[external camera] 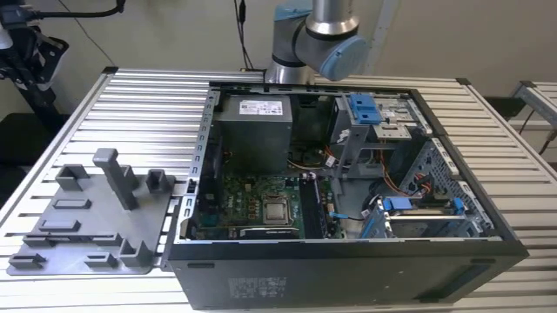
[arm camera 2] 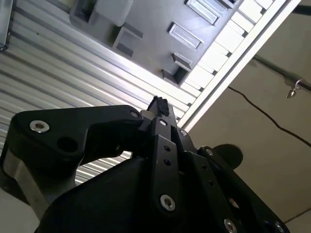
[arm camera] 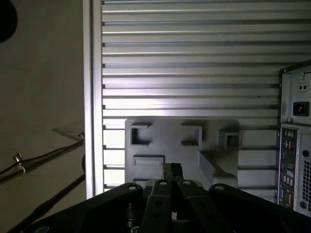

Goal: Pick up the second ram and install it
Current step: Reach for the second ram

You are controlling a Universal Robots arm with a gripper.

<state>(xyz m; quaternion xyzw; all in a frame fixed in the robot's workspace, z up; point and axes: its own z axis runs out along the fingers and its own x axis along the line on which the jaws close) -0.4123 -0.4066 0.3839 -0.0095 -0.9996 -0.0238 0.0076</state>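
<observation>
The arm (external camera: 317,39) rises from the far edge of the slatted metal surface (external camera: 148,104). In the first wrist view its pincer (arm camera: 171,170) hangs over the grey holder tray (arm camera: 184,155). The two fingertips are pressed together with nothing visible between them, so I take it to be closed on nothing.

The tray lies flat on the surface, just beside the open computer case (external camera: 348,267), on the exterior view's left of it. Its pockets and upright posts look bare, except for a thin dark stick between two brackets near the tray's front.

Inside the case, a narrow dark strip stands in the slots just to the exterior view's right of the processor (external camera: 276,210). The stick in the tray, not that strip, is my best guess for the second ram (external camera: 312,207). From where I stand, though, I cannot tell one stick from another in those slots, or say for certain that any is fully seated.

If that is the ram, it lies on the pincer's side of the case wall, towards the exterior view's left. The pincer is apart from it, with the tray beneath them both. The strip's long axis runs from the case's near edge towards its far edge, parallel to the wall that faces the tray. The closed fingertips point down at the tray, not at the board.
</observation>
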